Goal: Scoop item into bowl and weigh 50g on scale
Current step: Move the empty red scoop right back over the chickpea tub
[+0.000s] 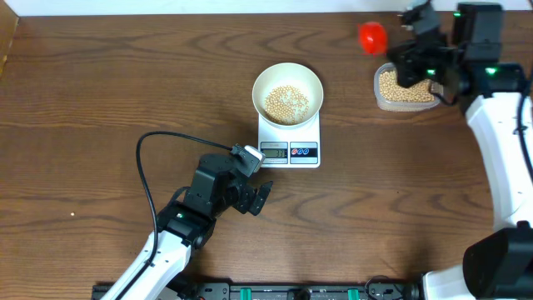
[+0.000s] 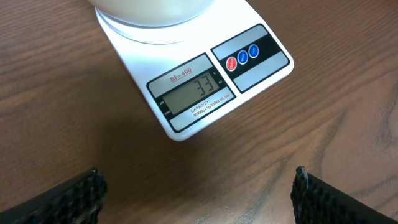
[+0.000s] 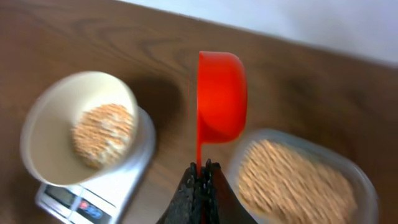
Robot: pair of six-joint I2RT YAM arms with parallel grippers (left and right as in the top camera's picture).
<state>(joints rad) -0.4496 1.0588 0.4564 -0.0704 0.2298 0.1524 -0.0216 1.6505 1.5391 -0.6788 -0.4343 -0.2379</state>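
The white bowl (image 1: 287, 93) stands on the white scale (image 1: 290, 140) and holds a heap of tan beans (image 1: 286, 102). The scale's display (image 2: 190, 91) reads 33. My left gripper (image 1: 260, 198) hovers open just in front of the scale; its fingertips (image 2: 94, 186) frame bare wood. My right gripper (image 3: 200, 167) is shut on the thin handle of a red scoop (image 3: 219, 97), held on edge above the table beside the clear tub of beans (image 3: 298, 180). In the overhead view the scoop (image 1: 372, 37) sits left of the right gripper (image 1: 398, 46), near the tub (image 1: 405, 87).
A black cable (image 1: 154, 167) loops over the table left of the left arm. The right arm's white link (image 1: 500, 142) runs down the right side. The table's far edge (image 1: 208, 13) lies just behind the scoop and tub.
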